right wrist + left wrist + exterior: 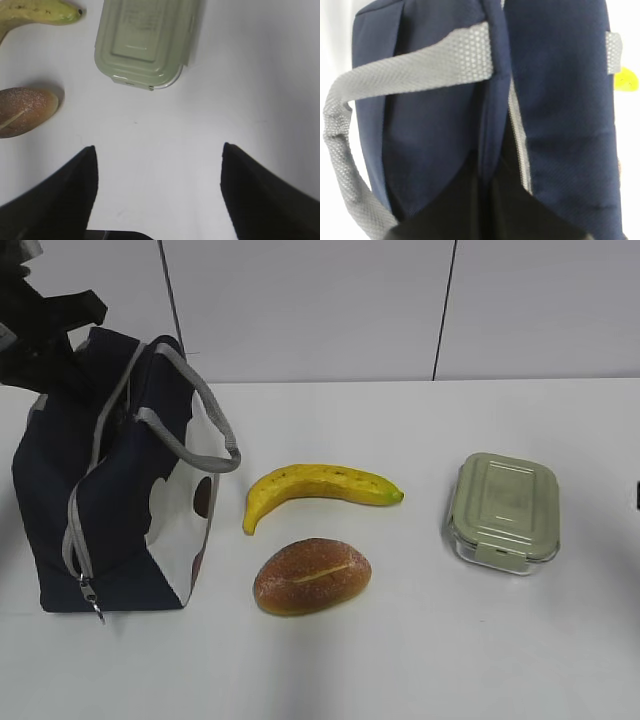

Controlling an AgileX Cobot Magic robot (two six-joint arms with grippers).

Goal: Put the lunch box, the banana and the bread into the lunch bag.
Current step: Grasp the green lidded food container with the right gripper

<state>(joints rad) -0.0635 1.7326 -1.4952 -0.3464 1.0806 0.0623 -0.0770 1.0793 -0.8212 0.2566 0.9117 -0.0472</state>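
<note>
Lunch bag standing upright at far left of white surface, zipper mostly open along the near edge, grey handles drooping right. Nothing packed yet.

Banana lying mid-surface just right of the bag, greenish tip pointing right. Bread just near of it, close but apparently not touching. Lunch box well apart to the right, lid on.

Left hand up at the bag's top, far-left corner; wrist view filled with navy fabric and a handle strap — fingers together. Right hand hovering over bare surface near of the lunch box, fingers spread wide, holding nothing.

Risks, as judged from here:
- Soft bag likely to tip or slide under a one-sided pull at the top — no visible bracing.
- Loose handles could snag the left hand or fall across the opening.
- Narrow mouth; lunch box may catch on the zipper edge.
- Banana and bread close together — reaching for one may nudge the other.
</note>
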